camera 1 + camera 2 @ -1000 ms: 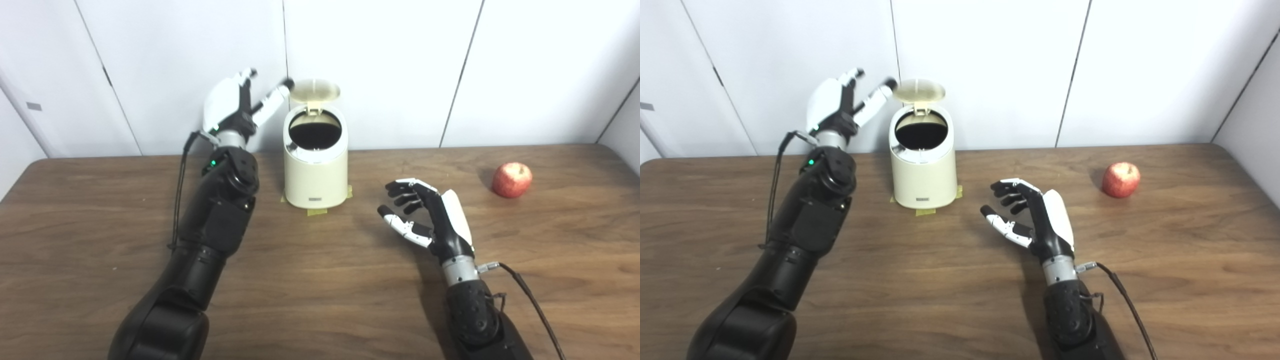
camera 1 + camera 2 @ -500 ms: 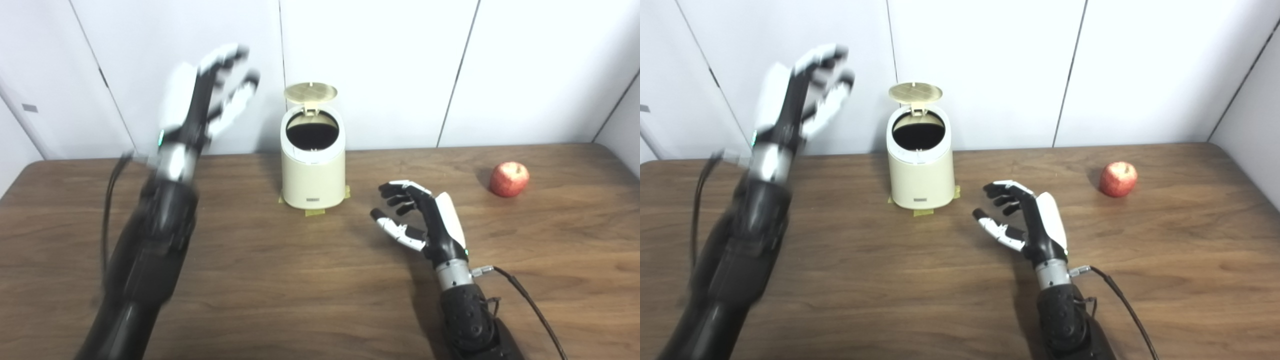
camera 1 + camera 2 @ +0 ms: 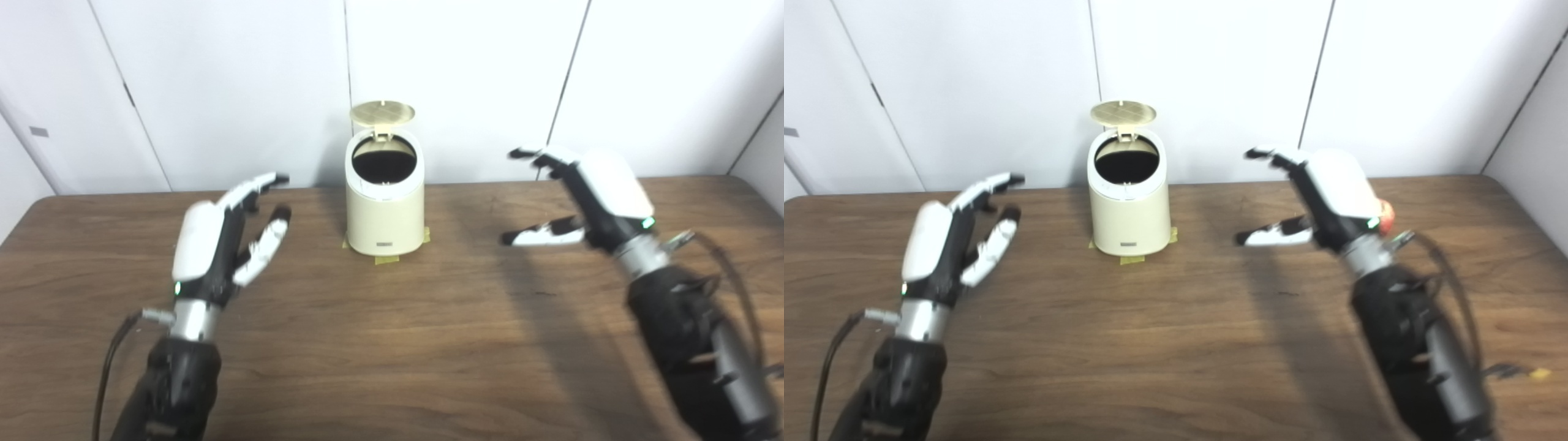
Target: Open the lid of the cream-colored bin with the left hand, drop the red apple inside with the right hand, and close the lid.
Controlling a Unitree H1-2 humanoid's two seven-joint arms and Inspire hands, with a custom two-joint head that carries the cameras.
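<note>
Now standing at the far middle of the table [image 3: 392, 343]: cream-colored bin [image 3: 384, 211], lid [image 3: 382, 113] tipped up behind the dark mouth. Left of the bin, well apart, left hand [image 3: 211, 248] raised over the wood, fingers spread, empty. Right of the bin, right hand [image 3: 1326, 196] blurred, fingers and thumb apart, holding nothing. Just behind that hand, red apple [image 3: 1387, 215], only a sliver showing, well apart from the bin.

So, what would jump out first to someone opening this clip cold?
The cream-colored bin at the back middle of the table, its lid flipped up. Then both hands, open and empty: left hand near-left, right hand raised and blurred, nearly covering the red apple.
</note>
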